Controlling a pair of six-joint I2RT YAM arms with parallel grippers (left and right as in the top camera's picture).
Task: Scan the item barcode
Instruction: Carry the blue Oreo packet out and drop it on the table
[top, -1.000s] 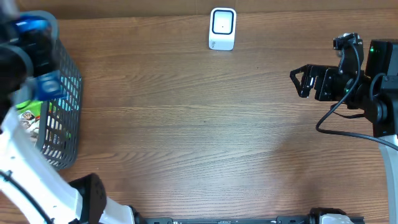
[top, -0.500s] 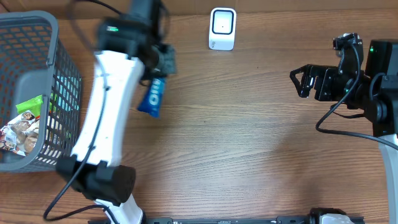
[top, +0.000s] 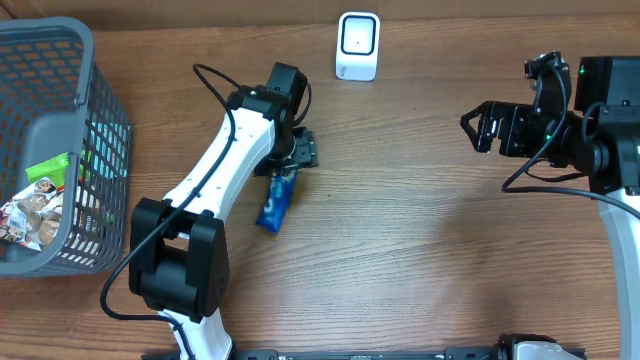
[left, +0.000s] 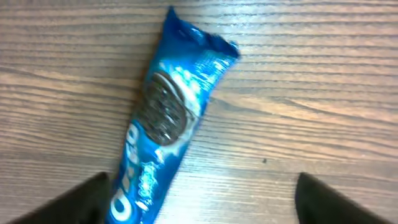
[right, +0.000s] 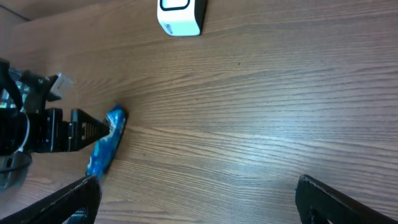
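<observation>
Clearly the left hand (top: 297, 158) is hovering open over the pack (left: 165, 124); the right hand (top: 478, 128) is hanging open. Regripping mid-length, keeping the barcode facing the scanner (top: 358, 45), is looking wisest.

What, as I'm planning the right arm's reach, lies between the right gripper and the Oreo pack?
Only bare table, from Oreo pack to right gripper; the overhead view shows it.

A blue Oreo packet (left: 168, 118) lies flat on the wooden table (top: 420, 250), printed face up, showing a dark cookie picture and white lettering. It lies slightly slanted, left of the table's middle. The barcode scanner (top: 358, 45), small and white with a dark screen, stands at the far edge, well apart from the packet.
</observation>
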